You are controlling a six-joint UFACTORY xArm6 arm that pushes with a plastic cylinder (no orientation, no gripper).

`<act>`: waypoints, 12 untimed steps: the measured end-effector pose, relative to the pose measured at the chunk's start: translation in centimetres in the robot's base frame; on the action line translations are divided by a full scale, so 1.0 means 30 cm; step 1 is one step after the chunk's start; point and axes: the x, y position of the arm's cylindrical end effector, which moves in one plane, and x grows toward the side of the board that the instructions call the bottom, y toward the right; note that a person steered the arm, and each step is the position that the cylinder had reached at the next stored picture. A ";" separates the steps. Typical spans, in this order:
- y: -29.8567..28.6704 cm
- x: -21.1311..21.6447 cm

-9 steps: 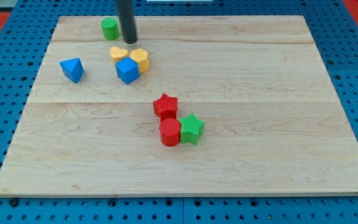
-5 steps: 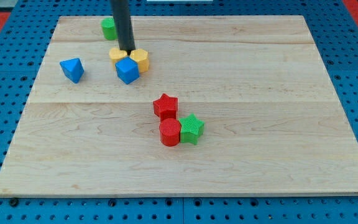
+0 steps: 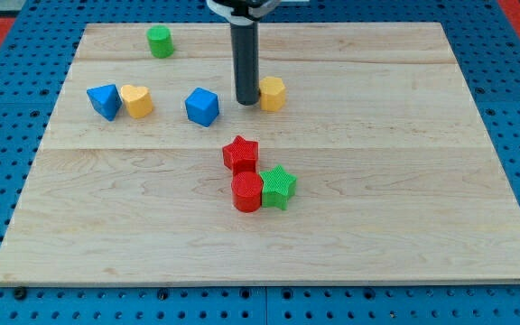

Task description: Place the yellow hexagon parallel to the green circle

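The yellow hexagon (image 3: pixel 273 93) lies on the wooden board, right of centre in the upper part. My tip (image 3: pixel 245 102) stands just to its left, touching or nearly touching its side. The green circle (image 3: pixel 160 41) sits near the board's top edge, well to the upper left of the hexagon. The rod rises straight up out of the view's top.
A blue cube (image 3: pixel 202 106) lies left of my tip. A yellow heart (image 3: pixel 136 100) sits against a blue triangular block (image 3: pixel 105 101) at the left. A red star (image 3: pixel 240 153), red cylinder (image 3: pixel 246 191) and green star (image 3: pixel 279 187) cluster at the centre.
My tip moved right and down from the yellow and blue cluster. The yellow hexagon slid right, the yellow heart went left to the blue triangle, the blue cube shifted slightly right.
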 end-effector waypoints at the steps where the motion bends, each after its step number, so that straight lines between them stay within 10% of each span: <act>1: 0.071 0.030; 4: 0.561 -0.094; 6: 0.205 -0.315; 8: 0.374 -0.131; 9: 0.396 -0.271; 12: -0.163 -0.434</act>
